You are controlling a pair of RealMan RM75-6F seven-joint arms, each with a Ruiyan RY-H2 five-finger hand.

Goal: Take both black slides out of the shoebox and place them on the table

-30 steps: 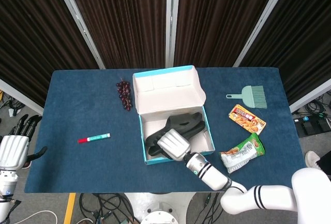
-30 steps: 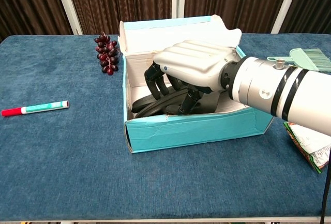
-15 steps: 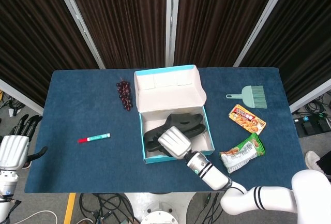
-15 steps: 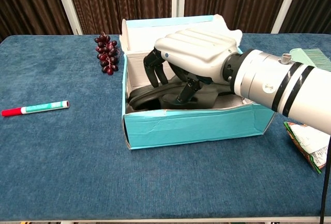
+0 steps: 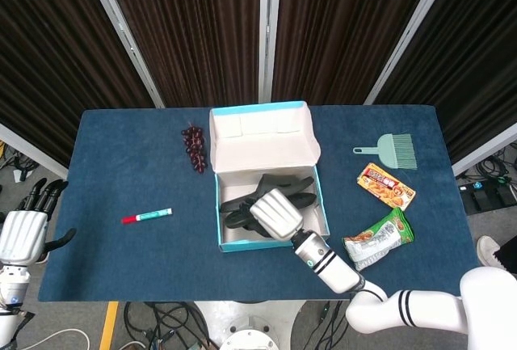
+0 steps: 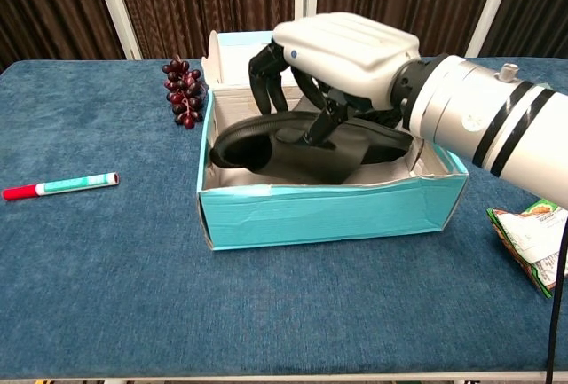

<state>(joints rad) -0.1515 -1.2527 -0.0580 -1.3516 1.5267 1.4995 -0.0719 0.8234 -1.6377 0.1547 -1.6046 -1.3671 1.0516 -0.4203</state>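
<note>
**Right hand lifting a slide, still over the box**

Far left, lower edge of head view: left hand (image 5: 20,235) off the table, holding nothing, fingers apart and straight. Idle.

Left of centre: red-and-green marker (image 6: 60,185) lying flat on the blue table (image 6: 106,295). Upper left of the box: bunch of dark grapes (image 6: 184,90).

Centre: teal shoebox (image 6: 328,214), lid folded back. Right hand (image 6: 342,56) reaches in from the right, fingers curled around the strap of a black slide (image 6: 302,144). The slide sits raised at about rim height, toe end pointing left, not yet clear of the box. A second slide is hard to separate from the dark mass below; cannot tell its position.

Handling judgement: the slide looks light, rubbery and flexible, so it may sag or swing from the strap. The strap arch seems the best hold.

Right: green brush (image 5: 390,150), two snack packets (image 5: 386,186).
</note>
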